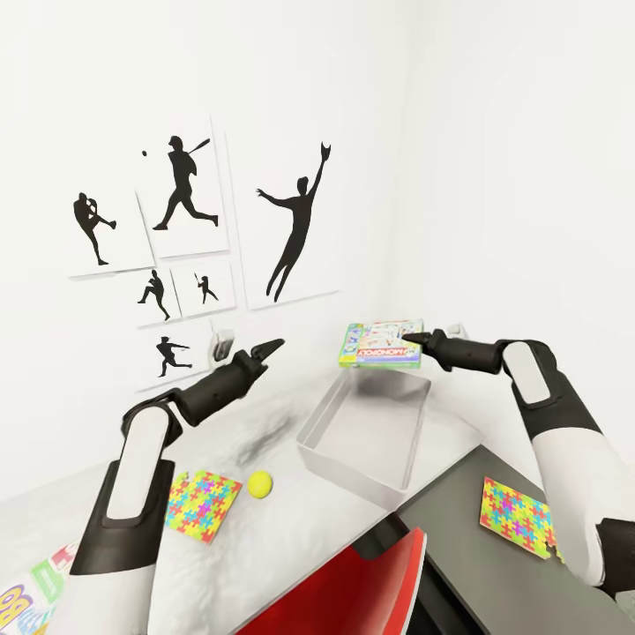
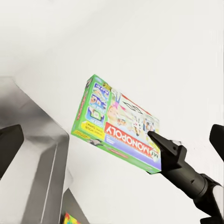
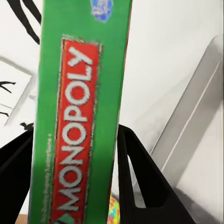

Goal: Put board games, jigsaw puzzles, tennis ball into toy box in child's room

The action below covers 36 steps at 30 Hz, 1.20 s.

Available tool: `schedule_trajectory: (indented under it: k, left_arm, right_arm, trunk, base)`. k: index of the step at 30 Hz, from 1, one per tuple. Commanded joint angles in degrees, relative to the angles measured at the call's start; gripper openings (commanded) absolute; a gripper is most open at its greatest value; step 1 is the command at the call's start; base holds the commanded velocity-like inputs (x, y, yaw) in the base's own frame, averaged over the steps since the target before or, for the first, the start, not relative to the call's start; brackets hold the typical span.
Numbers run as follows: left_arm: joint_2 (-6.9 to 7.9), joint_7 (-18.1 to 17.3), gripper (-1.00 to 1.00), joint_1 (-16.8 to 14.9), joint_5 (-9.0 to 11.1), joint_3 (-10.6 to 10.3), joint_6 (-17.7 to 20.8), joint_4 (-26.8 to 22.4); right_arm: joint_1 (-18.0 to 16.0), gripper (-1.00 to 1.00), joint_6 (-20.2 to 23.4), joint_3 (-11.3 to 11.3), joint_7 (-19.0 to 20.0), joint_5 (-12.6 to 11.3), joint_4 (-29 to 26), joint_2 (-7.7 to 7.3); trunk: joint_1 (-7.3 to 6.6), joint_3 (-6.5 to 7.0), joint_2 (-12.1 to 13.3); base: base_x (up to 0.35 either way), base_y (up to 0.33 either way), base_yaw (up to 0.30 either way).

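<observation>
The right tool [image 1: 414, 339] clamps the Monopoly box [image 1: 383, 344] by its edge, holding it in the air above the far end of the toy box [image 1: 363, 428] on the counter [image 1: 265, 547]. The left tool [image 1: 272, 346] hovers nearby; whether it is parted is unclear.

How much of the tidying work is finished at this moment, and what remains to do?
Nothing looks done: what shows of the toy box holds no toys. In hand: the right pincer grips the Monopoly box above the toy box. Left: two jigsaw puzzles and the tennis ball lie on the table, and another printed box shows at the picture's edge. The left pincer carries nothing.
</observation>
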Motion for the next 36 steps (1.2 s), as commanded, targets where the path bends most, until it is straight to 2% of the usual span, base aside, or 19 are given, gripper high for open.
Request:
schedule_trajectory:
  k: [1, 5, 9, 16, 20, 24, 30, 36]
  left_arm:
    - [-0.09, 1.9, 1.0, -0.2, 2.1, -0.1, 0.4, -0.1]
    - [0.03, 6.6, 1.0, -0.5, 6.6, -1.7, 0.4, 0.0]
    - [0.14, 8.8, 1.0, -0.7, 8.5, -2.5, 0.4, -0.1]
    - [0.8, 10.1, 1.0, -0.9, 9.3, -3.0, 0.3, -0.1]
    - [1.92, 10.2, 1.0, -0.9, 9.6, -3.0, 0.5, -0.1]
    - [2.23, 10.1, 1.0, -0.9, 9.8, -3.3, 0.5, -0.1]
    - [2.44, 10.1, 1.0, -0.9, 10.1, -3.3, 0.7, -0.1]
    - [3.23, 9.8, 1.0, -0.6, 12.2, -3.4, 1.6, 0.2]
  right_arm:
    - [0.0, -1.0, 0.3, -0.1, 0.0, 0.0, 0.1, 0.1]
    - [0.2, -1.0, 0.3, 0.0, -1.5, -0.1, 0.3, 0.28]
    - [0.4, -1.0, 0.3, -0.2, -2.2, -0.1, 0.4, 0.31]
    - [0.5, -1.0, 0.3, -1.0, -2.5, -0.2, 0.4, 0.12]
    - [0.5, -1.0, 0.3, -3.8, -2.5, -0.2, 0.0, 0.19]
    - [0.5, -1.0, 0.3, -5.3, -2.5, -0.2, -0.2, 0.25]
    - [0.5, -1.0, 0.3, -5.9, -2.3, -0.2, -0.3, 0.27]
    - [1.3, -1.0, 0.0, -6.1, -1.8, 0.1, -0.6, -0.02]
  trunk:
    - [0.04, -0.14, -0.1]
    - [0.04, -0.14, -0.1]
    - [0.04, -0.14, -0.1]
    - [0.04, -0.14, -0.1]
    - [0.04, -0.14, -0.1]
    - [0.04, -0.14, -0.1]
    - [0.04, -0.14, -0.1]
    - [0.04, -0.14, -0.1]
  base:
    - [0.0, 0.0, 0.0]
    - [0.0, 0.0, 0.0]
    - [0.0, 0.0, 0.0]
    - [0.0, 0.0, 0.0]
    - [0.0, 0.0, 0.0]
    - [0.0, 0.0, 0.0]
    - [0.0, 0.0, 0.0]
    - [0.0, 0.0, 0.0]
